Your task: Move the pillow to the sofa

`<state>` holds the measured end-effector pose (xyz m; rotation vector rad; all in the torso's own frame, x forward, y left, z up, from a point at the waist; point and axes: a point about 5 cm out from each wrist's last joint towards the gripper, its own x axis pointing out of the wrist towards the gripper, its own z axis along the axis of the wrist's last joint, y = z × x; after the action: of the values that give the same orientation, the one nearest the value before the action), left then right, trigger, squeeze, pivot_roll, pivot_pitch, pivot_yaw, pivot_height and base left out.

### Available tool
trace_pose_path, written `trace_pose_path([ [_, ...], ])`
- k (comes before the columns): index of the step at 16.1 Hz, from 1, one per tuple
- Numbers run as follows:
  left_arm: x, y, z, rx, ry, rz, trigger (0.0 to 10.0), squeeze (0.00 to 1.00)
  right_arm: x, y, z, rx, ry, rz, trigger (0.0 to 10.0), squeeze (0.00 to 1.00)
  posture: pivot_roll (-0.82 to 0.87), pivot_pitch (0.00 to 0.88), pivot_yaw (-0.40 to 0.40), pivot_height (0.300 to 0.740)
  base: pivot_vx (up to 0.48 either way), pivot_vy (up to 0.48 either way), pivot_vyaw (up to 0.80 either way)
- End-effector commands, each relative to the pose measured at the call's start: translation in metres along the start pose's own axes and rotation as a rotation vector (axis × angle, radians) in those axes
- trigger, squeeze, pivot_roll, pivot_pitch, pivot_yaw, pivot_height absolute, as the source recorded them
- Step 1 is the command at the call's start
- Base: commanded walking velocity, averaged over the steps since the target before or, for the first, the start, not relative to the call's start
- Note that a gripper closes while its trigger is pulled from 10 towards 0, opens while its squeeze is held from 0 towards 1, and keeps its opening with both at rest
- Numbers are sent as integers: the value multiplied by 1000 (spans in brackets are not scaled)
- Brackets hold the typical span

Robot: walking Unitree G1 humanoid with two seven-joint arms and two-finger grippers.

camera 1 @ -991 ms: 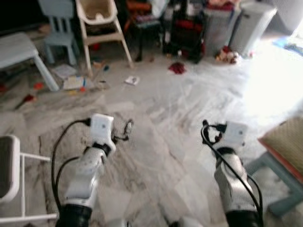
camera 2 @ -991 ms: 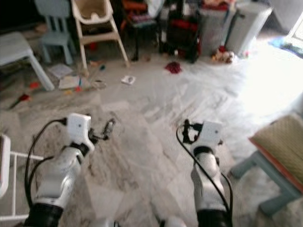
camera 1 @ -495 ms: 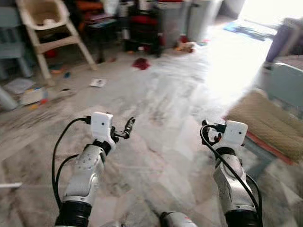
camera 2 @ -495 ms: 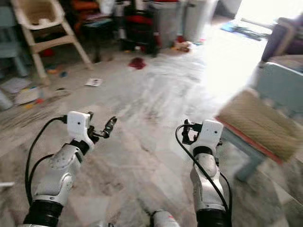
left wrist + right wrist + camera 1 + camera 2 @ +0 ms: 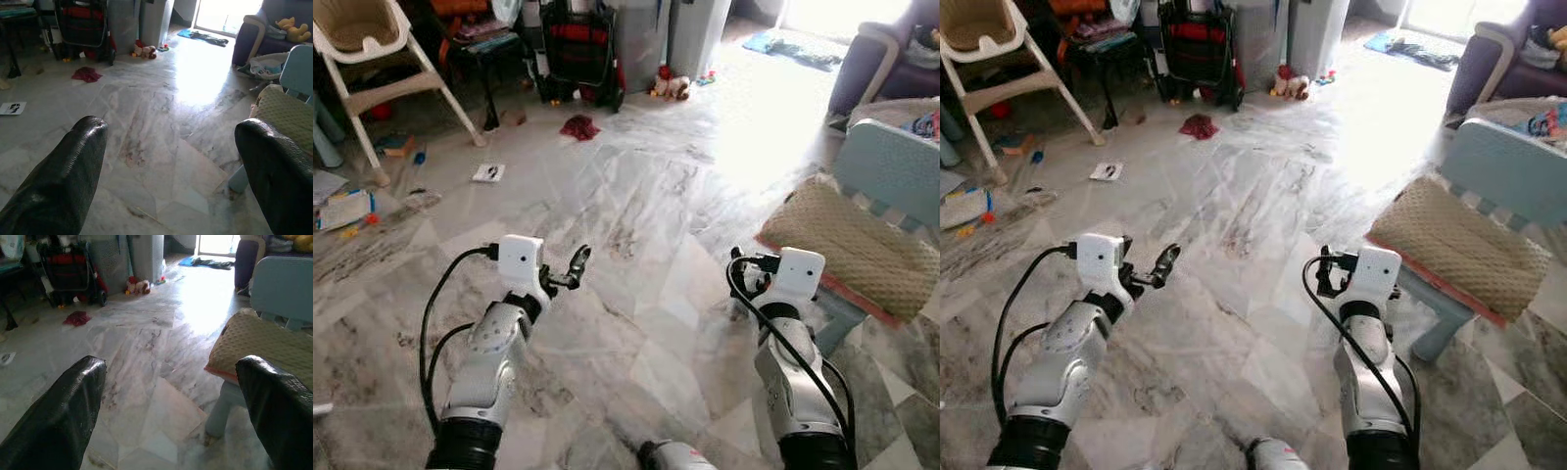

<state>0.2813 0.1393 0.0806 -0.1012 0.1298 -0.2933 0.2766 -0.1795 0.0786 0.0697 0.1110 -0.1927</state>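
Observation:
The pillow (image 5: 847, 245) is beige and knobbly with a red underside, and it lies on the seat of a low light-blue chair (image 5: 889, 168) at my right. It also appears in the right wrist view (image 5: 259, 345). A dark purple sofa (image 5: 858, 67) stands at the far right beyond the chair, with a yellow plush toy (image 5: 289, 28) on it. My left gripper (image 5: 576, 268) is held out over the marble floor, open and empty. My right gripper (image 5: 742, 272) hovers open and empty a short way left of the pillow. Both wrist views show the black fingers (image 5: 73, 406) spread wide.
A high chair (image 5: 367, 54) stands far left, with a red and black stroller (image 5: 576, 44) and grey bins (image 5: 677, 34) along the back. A red cloth (image 5: 578, 126), a paper (image 5: 488, 173) and a small plush toy (image 5: 669, 86) lie on the floor. A blue rug (image 5: 795, 46) lies by the bright doorway.
The camera has swung to the right, bringing the pillow, blue chair and sofa further into view. Both arms keep the same pose, grippers still open.

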Motion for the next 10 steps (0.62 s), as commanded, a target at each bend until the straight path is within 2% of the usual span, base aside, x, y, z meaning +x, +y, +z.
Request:
trace_pose_path([
  [1,1,-1,1,-3,0,-14,10000,0,3,-7,2,-9,-1,-24,10000,0,-52,0,16,740,337,0,-800],
  [10,2,-5,-1,-2,9,-30,10000,0,5,-5,3,-16,-3,-19,10000,0,-56,0,11,740,344,0,-800],
])
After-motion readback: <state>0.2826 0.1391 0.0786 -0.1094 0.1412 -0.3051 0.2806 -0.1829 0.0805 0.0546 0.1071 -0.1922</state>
